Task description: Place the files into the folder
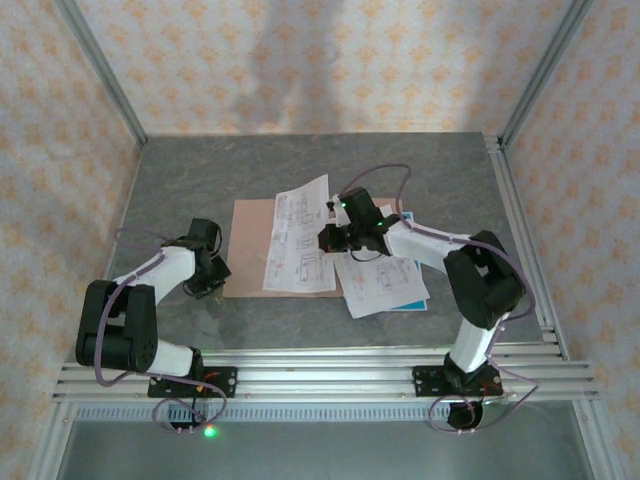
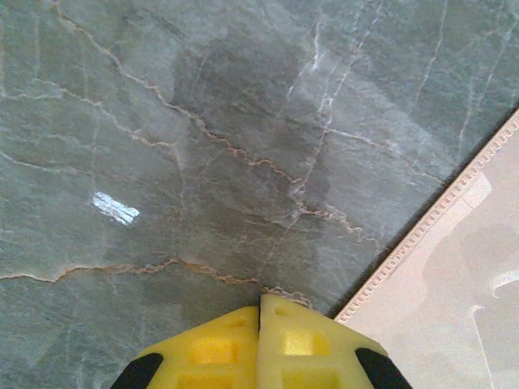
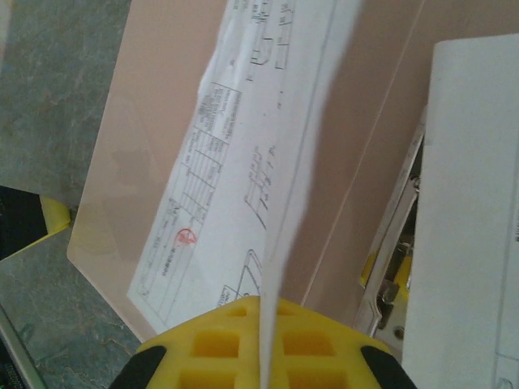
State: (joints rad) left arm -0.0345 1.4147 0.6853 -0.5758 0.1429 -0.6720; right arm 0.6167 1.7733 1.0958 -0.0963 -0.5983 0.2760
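Mid-transfer: R gripper (image 3: 261,312) pinches 1 sheet (image 1: 298,235) by its edge, draped over the open folder (image 1: 250,250). L gripper (image 2: 259,312) is pressed together on nothing, just beside the folder's left edge. Other files (image 1: 380,285) (teal one underneath) lie to the right. Next, prob.: let go flat, fetch the rest.

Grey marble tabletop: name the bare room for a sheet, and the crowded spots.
Bare grey marble tabletop: the far strip between the pinkish-brown card folder and the back wall, and the near strip between folder and front rails. Crowded: the middle, where the right gripper holds a printed white sheet over the folder, beside the white and teal paper stack.
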